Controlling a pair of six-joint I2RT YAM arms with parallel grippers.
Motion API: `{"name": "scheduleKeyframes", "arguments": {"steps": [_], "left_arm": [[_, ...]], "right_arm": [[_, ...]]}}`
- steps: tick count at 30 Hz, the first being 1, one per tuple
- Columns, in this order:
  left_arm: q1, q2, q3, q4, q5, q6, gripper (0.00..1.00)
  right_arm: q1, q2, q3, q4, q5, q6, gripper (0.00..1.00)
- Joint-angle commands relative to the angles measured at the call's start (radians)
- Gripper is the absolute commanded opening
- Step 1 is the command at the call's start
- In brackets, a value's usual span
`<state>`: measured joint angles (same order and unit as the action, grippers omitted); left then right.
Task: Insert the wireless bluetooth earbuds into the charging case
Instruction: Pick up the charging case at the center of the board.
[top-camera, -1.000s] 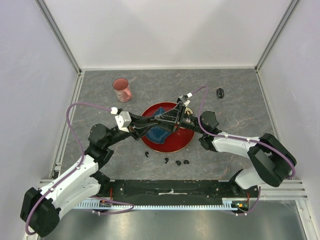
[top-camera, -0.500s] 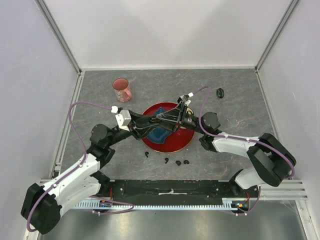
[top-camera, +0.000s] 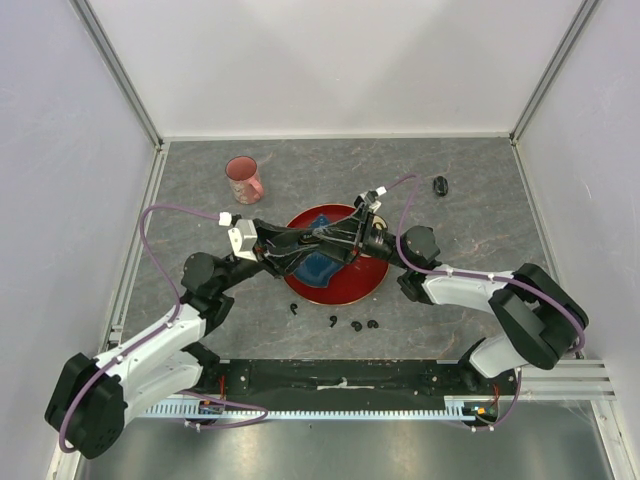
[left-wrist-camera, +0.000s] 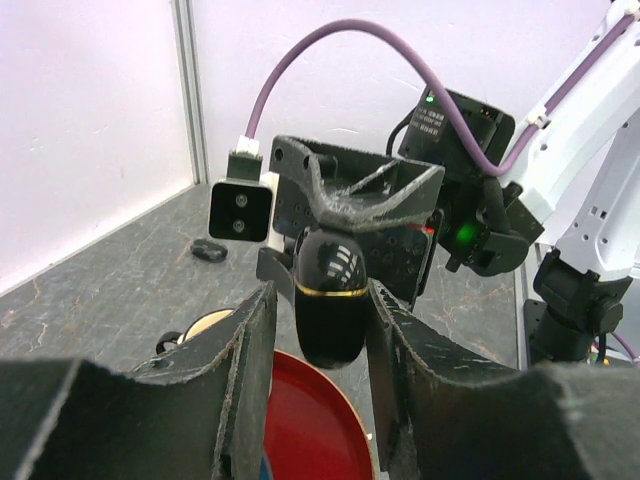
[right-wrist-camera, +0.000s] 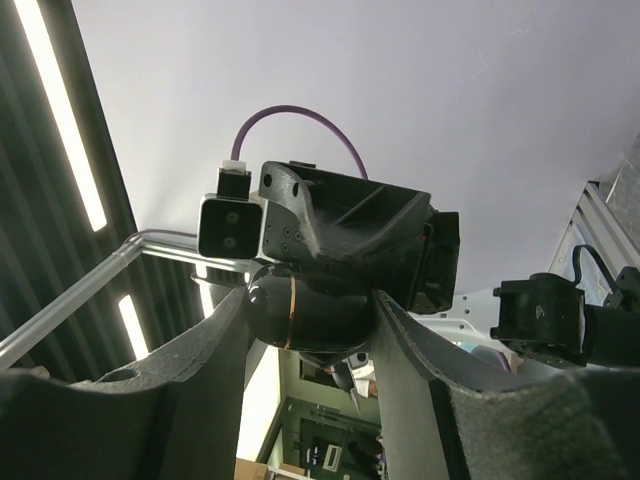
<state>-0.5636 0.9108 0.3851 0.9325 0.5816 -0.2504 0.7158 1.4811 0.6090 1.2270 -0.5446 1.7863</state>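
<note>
Earbuds (top-camera: 356, 326), four, black, lie loose on counter (top-camera: 470, 220) just in front of red plate (top-camera: 365, 283). Charging case (left-wrist-camera: 330, 320) hangs above plate, clamped between right gripper (right-wrist-camera: 310, 305) fingers. Left gripper (left-wrist-camera: 320, 295), partly parted, flanks same case; whether it presses the case, cannot tell.

Cup: pink cylindrical cup (top-camera: 243, 179), upright, back left on the table.
Plate: round red plate (top-camera: 365, 285), mid-table, with a blue squarish piece (top-camera: 318, 268) on it.
Table: grey marbled table (top-camera: 480, 230).
</note>
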Motion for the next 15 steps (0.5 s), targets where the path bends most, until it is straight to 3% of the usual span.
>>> {"name": "scheduleKeyframes", "arguments": {"steps": [1,15], "left_arm": [[-0.007,0.014,0.0,0.112,-0.009,-0.043,0.47],[-0.01,0.017,0.005,0.048,-0.02,-0.021,0.47]], "right_arm": [[0.002,0.021,-0.011,0.111,0.012,0.021,0.26],[0.002,0.016,0.002,0.134,0.014,0.022,0.26]]}}
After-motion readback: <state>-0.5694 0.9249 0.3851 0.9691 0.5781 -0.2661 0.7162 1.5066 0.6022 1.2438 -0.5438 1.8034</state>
